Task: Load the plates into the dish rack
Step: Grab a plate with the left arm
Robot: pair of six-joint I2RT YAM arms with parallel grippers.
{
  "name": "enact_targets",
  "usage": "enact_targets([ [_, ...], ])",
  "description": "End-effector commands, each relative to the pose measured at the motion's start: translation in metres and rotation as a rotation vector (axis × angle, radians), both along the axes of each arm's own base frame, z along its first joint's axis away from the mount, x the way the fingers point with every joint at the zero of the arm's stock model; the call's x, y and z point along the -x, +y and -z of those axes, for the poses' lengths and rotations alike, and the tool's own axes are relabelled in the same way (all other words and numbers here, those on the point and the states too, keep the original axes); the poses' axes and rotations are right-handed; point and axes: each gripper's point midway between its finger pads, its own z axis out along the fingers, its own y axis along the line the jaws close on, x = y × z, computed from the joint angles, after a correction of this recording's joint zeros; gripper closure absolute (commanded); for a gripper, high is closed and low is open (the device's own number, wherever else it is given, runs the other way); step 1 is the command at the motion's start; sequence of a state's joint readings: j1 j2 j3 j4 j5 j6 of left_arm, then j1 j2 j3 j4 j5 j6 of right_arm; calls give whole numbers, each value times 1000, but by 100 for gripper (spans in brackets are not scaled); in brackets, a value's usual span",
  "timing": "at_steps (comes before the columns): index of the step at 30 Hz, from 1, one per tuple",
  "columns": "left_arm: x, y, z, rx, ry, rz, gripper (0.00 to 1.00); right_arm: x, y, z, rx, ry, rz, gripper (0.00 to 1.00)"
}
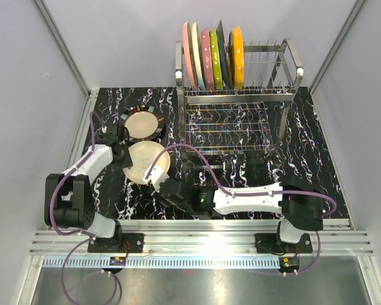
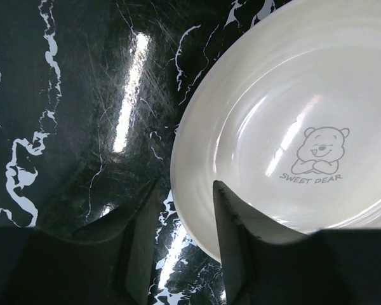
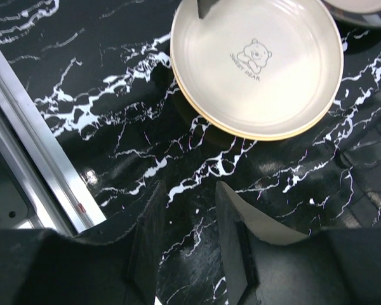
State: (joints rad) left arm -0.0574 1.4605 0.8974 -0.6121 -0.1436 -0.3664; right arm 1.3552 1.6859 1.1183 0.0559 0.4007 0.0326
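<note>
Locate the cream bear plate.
Top view: cream plate is left of centre, just in front of the black-rimmed plate, its rim between the fingers of the left gripper.

I see a glossy black marble-look table (image 2: 70, 82), a smooth, glazed cream plate (image 2: 267, 82) throwing reflections, and a shiny metal wire rack (image 1: 241, 95).

Marbled table (image 1: 317, 165): cream plate (image 1: 146, 162), black-rimmed plate (image 1: 143, 124), dish rack (image 1: 235, 95).
</note>
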Motion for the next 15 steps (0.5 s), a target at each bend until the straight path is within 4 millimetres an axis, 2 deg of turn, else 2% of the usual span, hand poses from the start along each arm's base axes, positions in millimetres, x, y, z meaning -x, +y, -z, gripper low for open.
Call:
enact_targets([
  [1,-17,-1,-10,10,-40,8,61,2,1,-31,-103,-9,10,56],
  [6,-17,-1,-9,13,-29,10,78,1,-8,-33,-106,-16,30,56],
  [9,-18,-1,-14,17,-47,10,80,2,-10,-33,-105,-16,32,56],
  [15,-19,-5,-28,40,-94,23,94,4,-11,-30,-96,4,31,56],
])
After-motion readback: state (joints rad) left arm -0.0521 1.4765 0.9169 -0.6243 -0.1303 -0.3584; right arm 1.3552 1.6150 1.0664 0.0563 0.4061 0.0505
